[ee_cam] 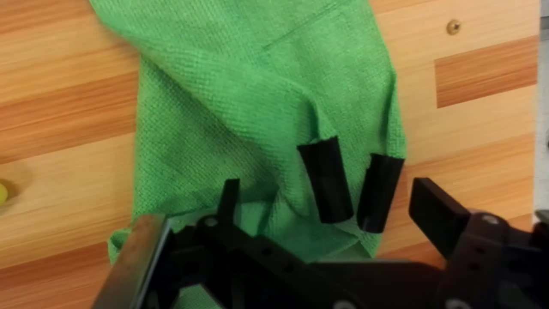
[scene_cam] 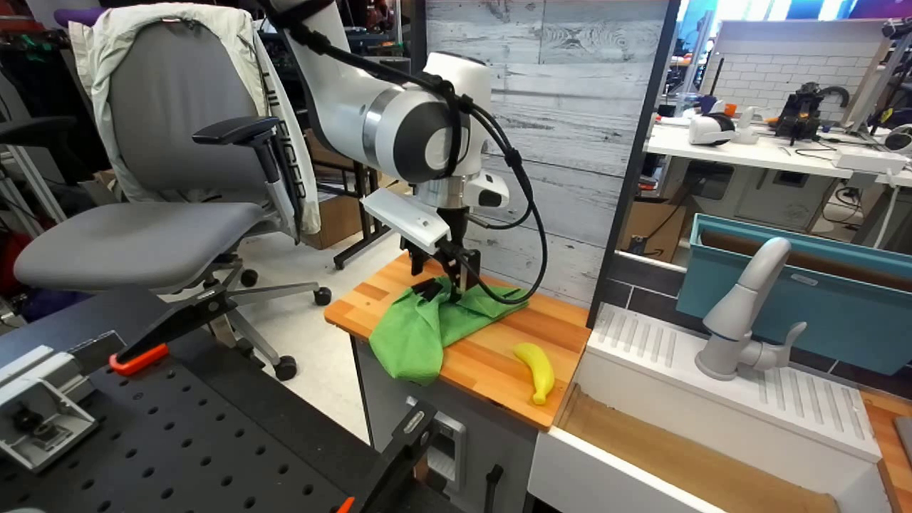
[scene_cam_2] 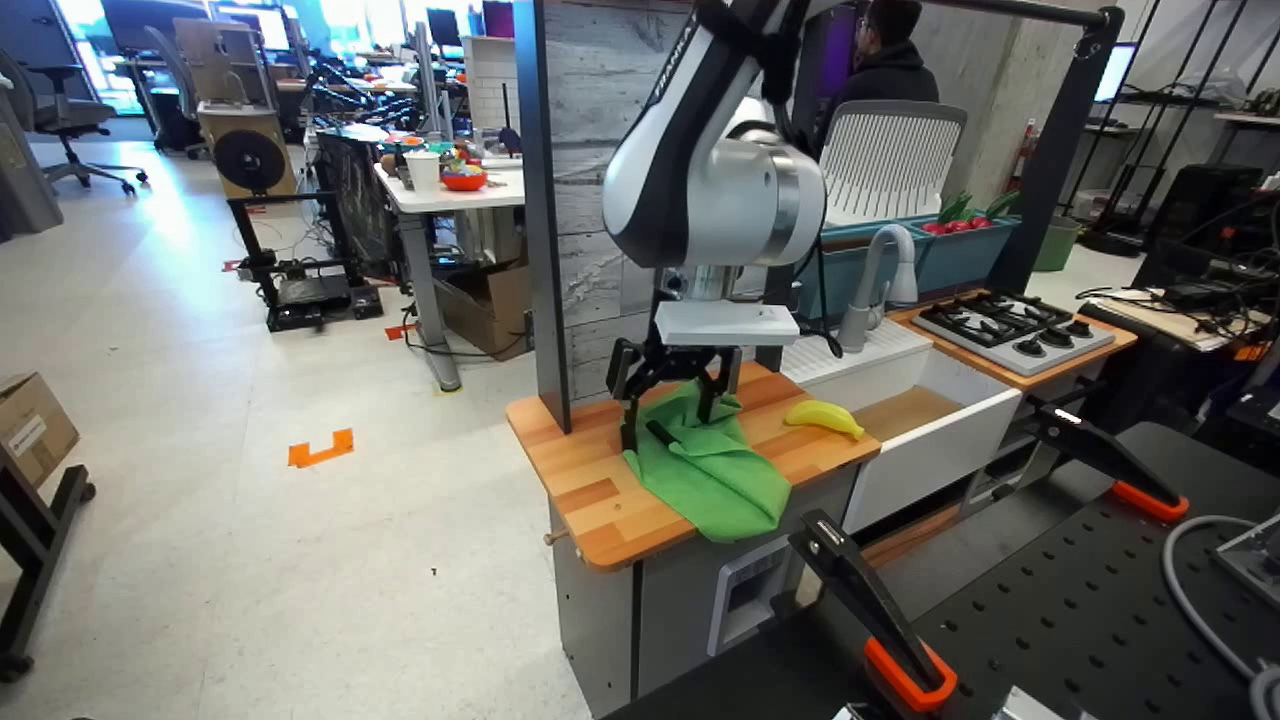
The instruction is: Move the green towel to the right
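Note:
The green towel (scene_cam: pixel 413 345) lies crumpled on the wooden counter, with one end hanging over the front edge. It also shows in an exterior view (scene_cam_2: pixel 715 490) and in the wrist view (ee_cam: pixel 240 98). Two black tube-like pieces (ee_cam: pixel 328 182) sit on the towel's edge. My gripper (ee_cam: pixel 327 193) points down, low over the towel, and is open. Its fingers are spread on either side of the black pieces, one over the towel and one over bare wood. The gripper also shows in both exterior views (scene_cam: pixel 436 281) (scene_cam_2: pixel 668 425). I cannot tell whether the fingertips touch the cloth.
A yellow banana (scene_cam: pixel 536 372) lies on the wooden counter (scene_cam: pixel 491 360) between towel and sink. The white sink (scene_cam: pixel 712 427) with a grey faucet (scene_cam: pixel 737 320) adjoins. A grey wood panel (scene_cam: pixel 563 135) stands behind. A black perforated table (scene_cam: pixel 178 427) with clamps is in front.

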